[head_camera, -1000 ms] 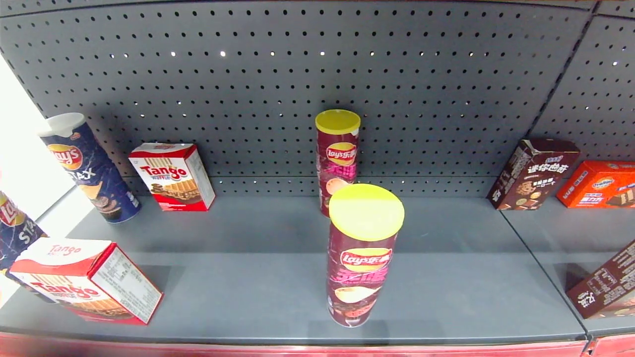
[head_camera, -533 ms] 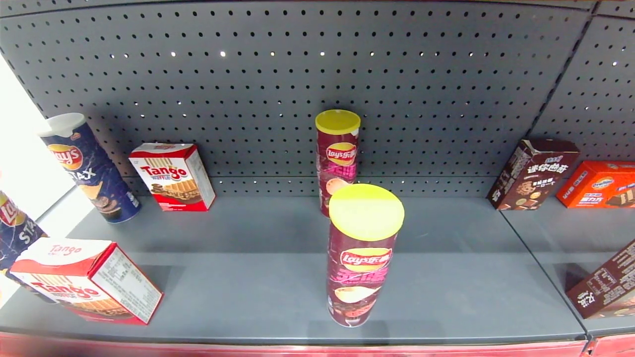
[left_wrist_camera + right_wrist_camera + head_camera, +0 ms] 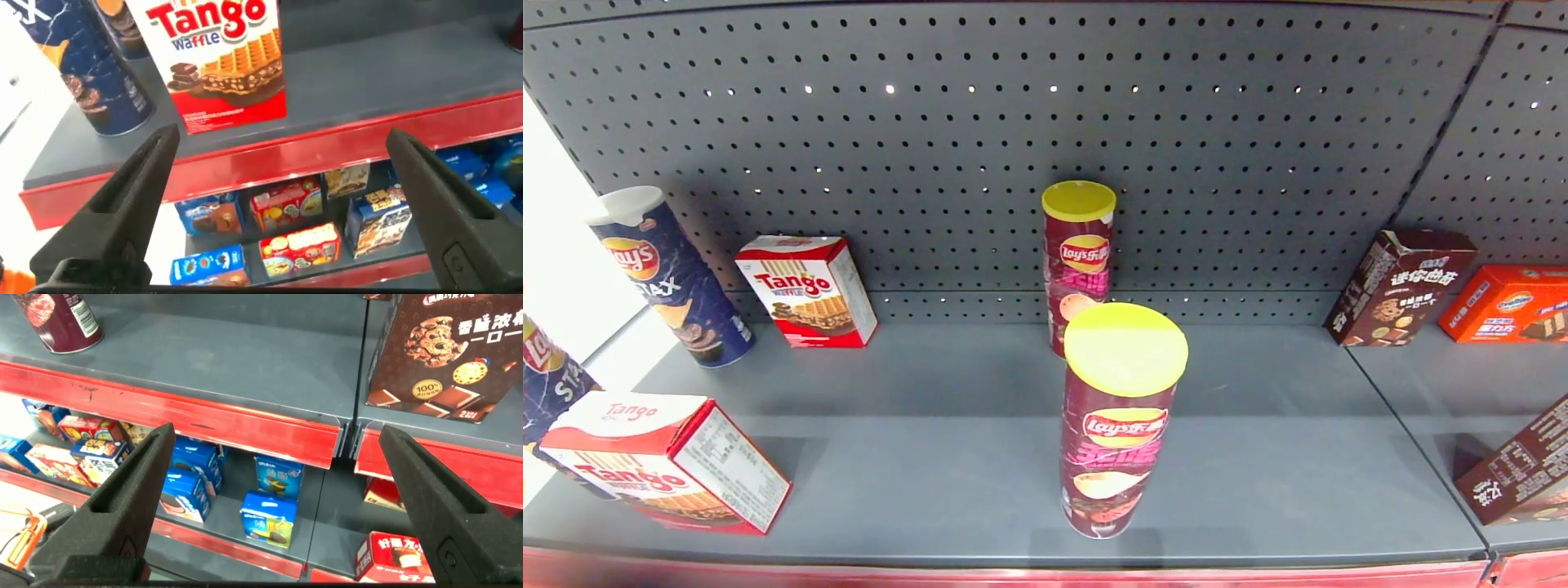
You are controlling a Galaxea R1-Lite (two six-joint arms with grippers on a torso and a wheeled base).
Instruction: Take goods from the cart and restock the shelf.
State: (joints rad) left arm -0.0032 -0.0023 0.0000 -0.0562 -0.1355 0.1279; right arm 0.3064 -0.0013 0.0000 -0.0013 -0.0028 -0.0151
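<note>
Two maroon chip cans with yellow lids stand upright on the grey shelf (image 3: 931, 457): the front can (image 3: 1121, 425) near the shelf's front edge, the back can (image 3: 1079, 253) against the pegboard. My left gripper (image 3: 282, 140) is open and holds nothing; it hangs in front of the shelf's red edge (image 3: 270, 155), below a red-and-white wafer box (image 3: 216, 57) and a blue chip can (image 3: 90, 73). My right gripper (image 3: 278, 434) is open too, in front of the red edge (image 3: 204, 408), between the maroon can's base (image 3: 65, 322) and a brown cookie box (image 3: 445, 351).
On the shelf's left are two blue cans (image 3: 670, 273) and two wafer boxes (image 3: 809, 290) (image 3: 666, 461). Brown cookie boxes (image 3: 1401, 286) (image 3: 1519, 469) and an orange box (image 3: 1507, 302) stand at the right. Several packs (image 3: 274, 510) fill the lower shelf.
</note>
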